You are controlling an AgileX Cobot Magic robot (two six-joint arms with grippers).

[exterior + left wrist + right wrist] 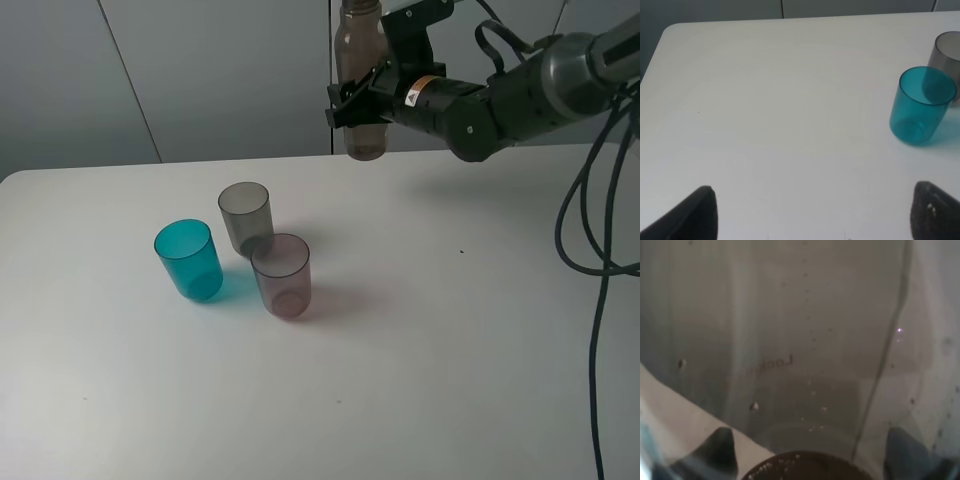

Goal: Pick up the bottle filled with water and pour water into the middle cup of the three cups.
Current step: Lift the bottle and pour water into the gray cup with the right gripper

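My right gripper is shut on the brownish-pink bottle and holds it upright, high above the back of the table. The bottle fills the right wrist view, with water near its base. The three cups stand left of centre: the teal cup, the smoky grey cup behind, and the pinkish-mauve cup in front of it. The bottle is up and to the right of the grey cup. My left gripper is open over bare table; the teal cup and grey cup show in its view.
The white table has its back edge just below the bottle. Black cables hang from the right arm along the right side. A grey wall stands behind the table.
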